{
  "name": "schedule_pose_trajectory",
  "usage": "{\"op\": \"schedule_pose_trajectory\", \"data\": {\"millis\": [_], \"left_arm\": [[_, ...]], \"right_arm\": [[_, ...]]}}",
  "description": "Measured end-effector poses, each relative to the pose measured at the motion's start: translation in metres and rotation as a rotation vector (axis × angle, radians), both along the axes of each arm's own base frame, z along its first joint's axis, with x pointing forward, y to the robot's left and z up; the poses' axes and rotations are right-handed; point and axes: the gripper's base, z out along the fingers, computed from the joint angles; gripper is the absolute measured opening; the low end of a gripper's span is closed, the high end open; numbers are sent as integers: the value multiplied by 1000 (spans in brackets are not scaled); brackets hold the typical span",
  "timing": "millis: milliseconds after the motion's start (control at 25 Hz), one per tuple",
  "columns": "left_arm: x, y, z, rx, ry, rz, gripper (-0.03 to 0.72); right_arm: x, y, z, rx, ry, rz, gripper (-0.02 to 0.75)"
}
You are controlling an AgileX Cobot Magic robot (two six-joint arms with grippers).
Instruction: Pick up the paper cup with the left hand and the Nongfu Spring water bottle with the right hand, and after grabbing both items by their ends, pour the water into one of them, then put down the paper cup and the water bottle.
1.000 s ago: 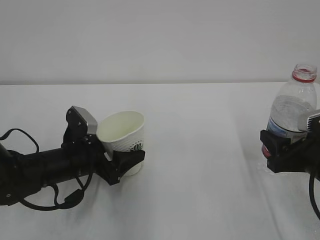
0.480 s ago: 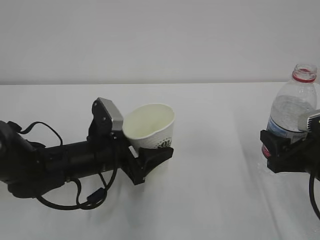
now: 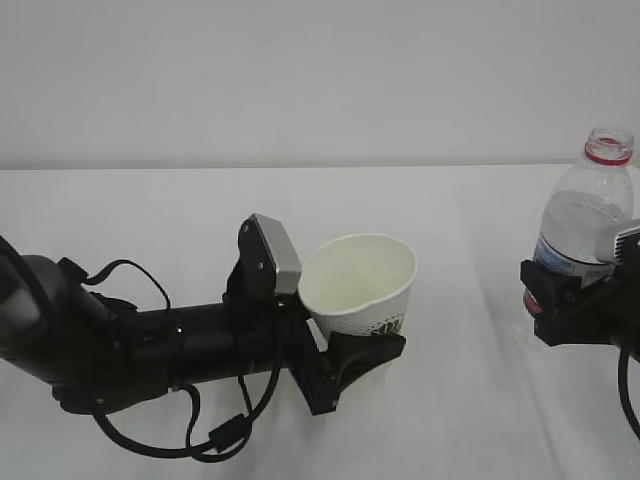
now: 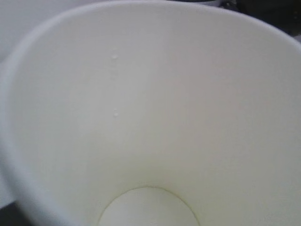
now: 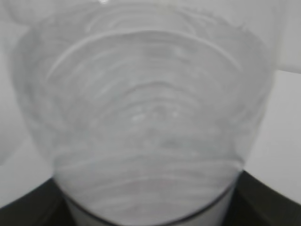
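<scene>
Two arms: both were in the exterior view, the left hand [image 3: 352, 362] reaching in from the left edge, the right hand [image 3: 556, 292] entering from the right edge.
Left hand fingers: they stood fairly wide and were clamped around the lower part of the paper cup [image 3: 362, 285], one black forked finger [image 3: 368, 352] showing in front of the cup's base.
Paper cup position: it was held clear of the white table [image 3: 470, 400], near the middle of the exterior view, mouth up and tipped a little toward the camera, so the cream inside showed.
Paper cup detail: dark printed marks ran along its lower side just above the finger; the left wrist view looked straight down into the cup [image 4: 150, 122], and its round bottom looked dry, with a few tiny droplets on the inner wall.
Right hand fingers: they stood fairly wide and gripped the lower body of the Nongfu Spring water bottle [image 3: 590, 215], at about label height.
Bottle position: it stood upright at the far right edge of the exterior view, uncapped, red neck ring at the top, well apart from the cup.
Bottle up close: the right wrist view was filled by the ribbed clear wall of the bottle [image 5: 146, 122], with the black fingers at the lower corners.
Water: its level inside the bottle could not be told.
</scene>
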Motion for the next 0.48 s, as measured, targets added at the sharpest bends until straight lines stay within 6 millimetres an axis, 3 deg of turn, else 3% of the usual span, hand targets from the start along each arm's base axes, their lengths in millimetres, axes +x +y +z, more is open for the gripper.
{"op": "schedule_pose_trajectory", "data": {"millis": [480], "left_arm": [[-10, -5, -4, 45, -1, -82, 541]], "right_arm": [[0, 0, 0, 0, 0, 0, 495]]}}
